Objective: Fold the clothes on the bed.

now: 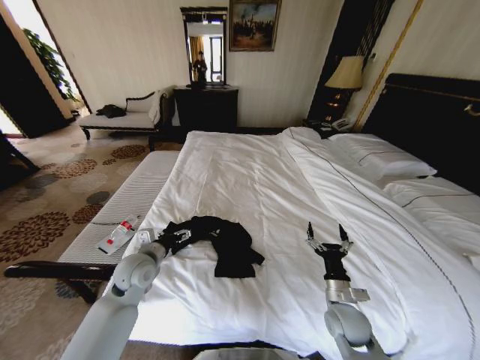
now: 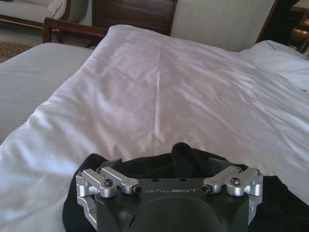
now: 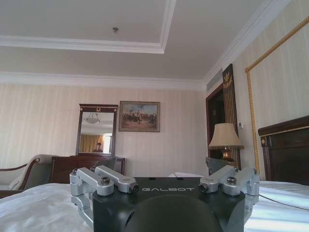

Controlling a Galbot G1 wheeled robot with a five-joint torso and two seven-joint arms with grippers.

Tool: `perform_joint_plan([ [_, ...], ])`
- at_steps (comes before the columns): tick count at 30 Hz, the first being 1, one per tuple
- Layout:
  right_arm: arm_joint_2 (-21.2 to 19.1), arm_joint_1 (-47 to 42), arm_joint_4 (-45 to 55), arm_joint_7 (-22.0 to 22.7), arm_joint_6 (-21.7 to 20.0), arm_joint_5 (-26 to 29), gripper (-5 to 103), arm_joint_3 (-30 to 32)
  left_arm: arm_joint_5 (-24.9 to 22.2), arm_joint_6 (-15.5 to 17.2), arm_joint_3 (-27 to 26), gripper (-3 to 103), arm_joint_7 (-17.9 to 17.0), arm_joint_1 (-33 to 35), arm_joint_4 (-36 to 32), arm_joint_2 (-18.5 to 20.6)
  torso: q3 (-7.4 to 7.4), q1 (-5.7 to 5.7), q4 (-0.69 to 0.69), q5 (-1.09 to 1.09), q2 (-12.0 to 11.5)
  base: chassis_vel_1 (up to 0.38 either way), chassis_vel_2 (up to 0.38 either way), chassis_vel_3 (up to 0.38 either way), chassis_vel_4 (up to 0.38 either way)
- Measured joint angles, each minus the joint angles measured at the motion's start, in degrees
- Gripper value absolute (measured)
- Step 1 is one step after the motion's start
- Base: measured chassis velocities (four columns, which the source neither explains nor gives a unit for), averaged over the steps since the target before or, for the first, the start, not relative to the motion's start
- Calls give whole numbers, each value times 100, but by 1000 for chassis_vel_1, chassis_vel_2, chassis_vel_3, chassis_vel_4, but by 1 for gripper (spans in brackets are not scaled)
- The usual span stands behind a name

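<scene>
Crumpled black T-shirt (image 1: 225,241) on smooth duvet (image 1: 255,180)

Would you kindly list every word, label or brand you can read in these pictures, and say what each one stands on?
"GALBOT": on the body of the left gripper, which lies on the black T-shirt.
"GALBOT": on the body of the right gripper, above the bed.
Label on the small bottle: too small to read.
The T-shirt is crumpled; no lettering can be read on it.
</scene>
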Motion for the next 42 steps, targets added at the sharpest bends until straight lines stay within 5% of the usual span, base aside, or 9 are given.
perform_joint_plan([
  [15,-19,225,-255,0,61,14,100,-26,114,155,638,98,-180,-472,581,-31,0,0,0,0,1,0,0,0,0],
  [42,-7,354,-374,19,108,35,100,-129,107,13,711,3,-176,-454,745,-95,0,-1,0,-1,0,0,0,0,0],
])
